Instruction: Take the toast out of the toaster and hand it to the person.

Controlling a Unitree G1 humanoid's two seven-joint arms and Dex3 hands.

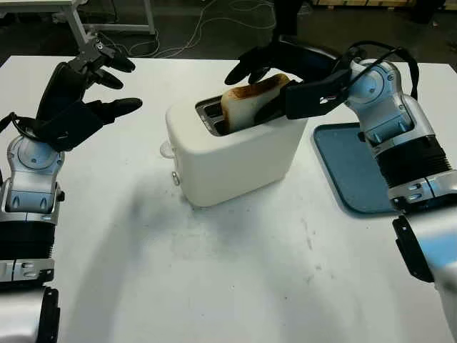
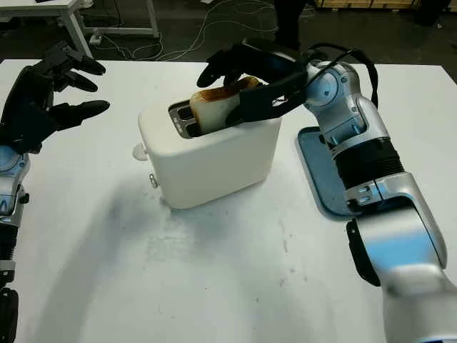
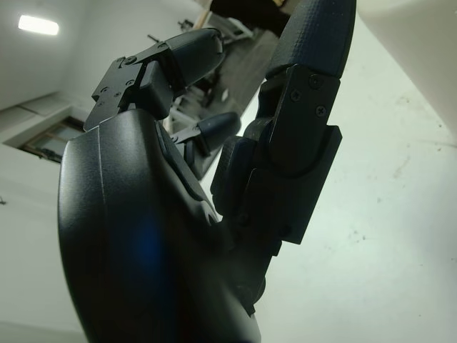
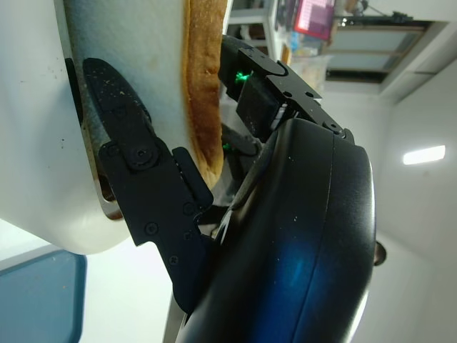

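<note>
Right hand (image 1: 268, 75) open around toast (image 1: 246, 100), half-raised from toaster (image 1: 235, 153), left hand (image 1: 78, 93) open

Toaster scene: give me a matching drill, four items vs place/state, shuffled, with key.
Items:
1. toast
2. left hand
3. blue tray
4. right hand

Places/states:
A. flat on the table, on the right-arm side of the toaster
B. open, raised above the table on the toaster's other side
C. sticking up out of a toaster slot, browned along the crust
D. open around the toast over the toaster

Pairs: 1-C, 2-B, 3-A, 4-D
</note>
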